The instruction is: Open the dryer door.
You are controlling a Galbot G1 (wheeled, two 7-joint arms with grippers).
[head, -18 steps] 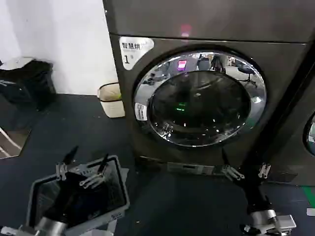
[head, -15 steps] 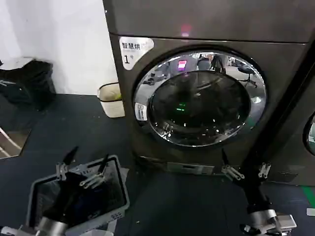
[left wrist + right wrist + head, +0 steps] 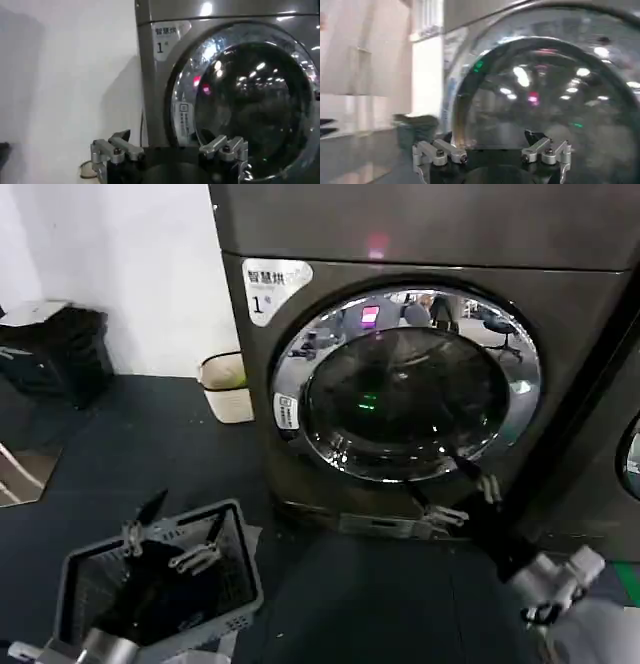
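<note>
The right gripper (image 3: pixel 452 486) has its jaws spread wide with nothing between them, and it sits just in front of the lower right part of the dryer door (image 3: pixel 405 382), close to the chrome ring; whether a fingertip touches the ring cannot be told. From the right wrist camera the same open fingers (image 3: pixel 440 152) frame the dark glass of the door (image 3: pixel 535 95) from very near. The left gripper (image 3: pixel 172 536) also has its jaws apart and empty, parked well away from the door, low and to its left, over a grey mesh basket (image 3: pixel 240 579) on the dark floor. The door is shut, set in the front of the dryer (image 3: pixel 560 314), just right of the white label marked "1" (image 3: pixel 272 284). It looks rigid and fairly heavy, swinging on a hinge, and its mirror-bright ring and glass are probably slippery, so a pinch on the smooth face would likely slide. A hold behind the rim's outer edge, on the side away from the hinge, seems the better purchase, with a steady outward pull
</note>
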